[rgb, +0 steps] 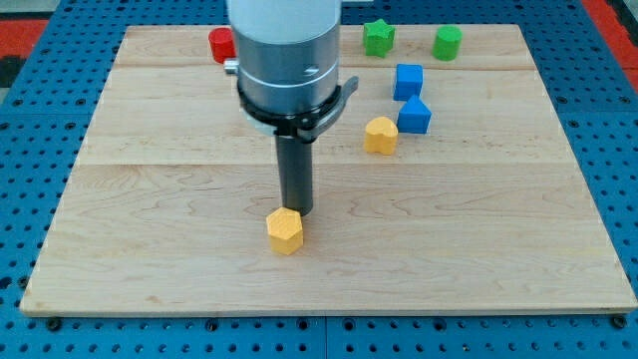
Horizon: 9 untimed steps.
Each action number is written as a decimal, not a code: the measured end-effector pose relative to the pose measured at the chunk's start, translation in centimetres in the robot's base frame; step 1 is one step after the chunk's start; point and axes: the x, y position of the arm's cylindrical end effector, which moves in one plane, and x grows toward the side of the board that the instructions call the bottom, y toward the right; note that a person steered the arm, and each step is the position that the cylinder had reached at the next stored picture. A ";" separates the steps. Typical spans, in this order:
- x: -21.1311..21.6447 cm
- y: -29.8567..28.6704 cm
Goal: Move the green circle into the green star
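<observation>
Green circle (pixel 447 42): it stands near the view's top edge of the board, far from my tip, up and to the view's right of it.
Green star (pixel 378 37): it is also near the view's top edge, just to the view's left of the green circle; the 2 are close but apart, with bare wood between them.
My tip (pixel 296 212): the dark rod comes down from the grey and white arm body and ends around the middle of the board; its end is just above the yellow hexagon in the view, seemingly touching it.
Jaws: the arm has none, only the straight rod, so nothing is clamped or held.
Yellow hexagon (pixel 285 231): directly below my tip in the view, the nearest block to it.
Yellow heart-like block (pixel 380 135): up and to the view's right of my tip, apart from it.
Blue blocks: 2 of them, a cube (pixel 408 80) and a block with a pointed top (pixel 414 115), lie further right of my tip, next to the yellow heart-like block.
Red block (pixel 221 44): at the view's top, left of the arm body and partly hidden behind it; I cannot tell its shape.
Wooden board (pixel 478 249): it carries all the blocks.
</observation>
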 end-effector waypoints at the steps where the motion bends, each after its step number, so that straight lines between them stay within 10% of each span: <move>1: -2.4 0.0; 3: 3.2 -0.1; 5: 1.9 13.3; 9: 0.8 18.4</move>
